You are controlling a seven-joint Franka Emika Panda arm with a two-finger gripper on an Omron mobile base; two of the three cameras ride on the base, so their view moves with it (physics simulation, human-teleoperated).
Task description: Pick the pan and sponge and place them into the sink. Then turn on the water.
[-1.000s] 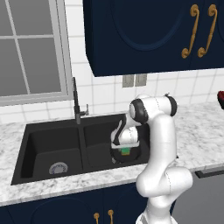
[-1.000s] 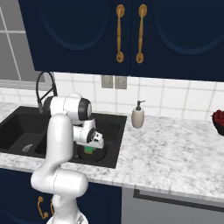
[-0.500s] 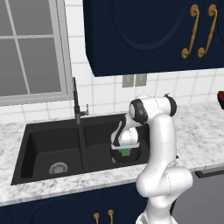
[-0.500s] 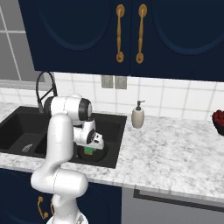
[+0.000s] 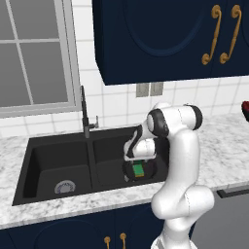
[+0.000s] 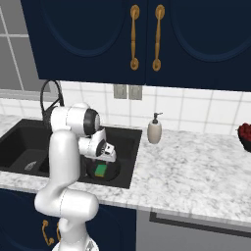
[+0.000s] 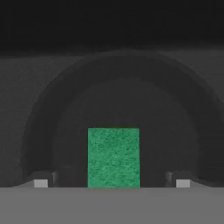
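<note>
The green sponge [image 7: 113, 157] lies flat inside the round black pan [image 7: 168, 127], which rests in the right basin of the black sink [image 5: 48, 163]. My gripper [image 7: 112, 181] hangs just above the sponge, open, with a gap between each finger tip [image 7: 40, 182] and the sponge's sides. From the base cameras I see the sponge [image 5: 139, 169] [image 6: 101, 170] under the gripper [image 5: 138, 161] [image 6: 102, 162], on the pan [image 5: 128, 170] [image 6: 112, 172]. My arm hides the pan's handle. The tall black faucet [image 5: 85, 114] [image 6: 51, 94] stands behind the divider; no water runs.
A beige soap dispenser [image 6: 154, 131] stands on the marble counter right of the sink [image 6: 19, 147]. A bowl of red fruit [image 6: 244, 135] sits at the far right. Blue wall cabinets [image 5: 160, 39] hang overhead.
The jaws have opened wide and let go of the sponge, which now rests in the pan. The arm has stayed almost in place.
</note>
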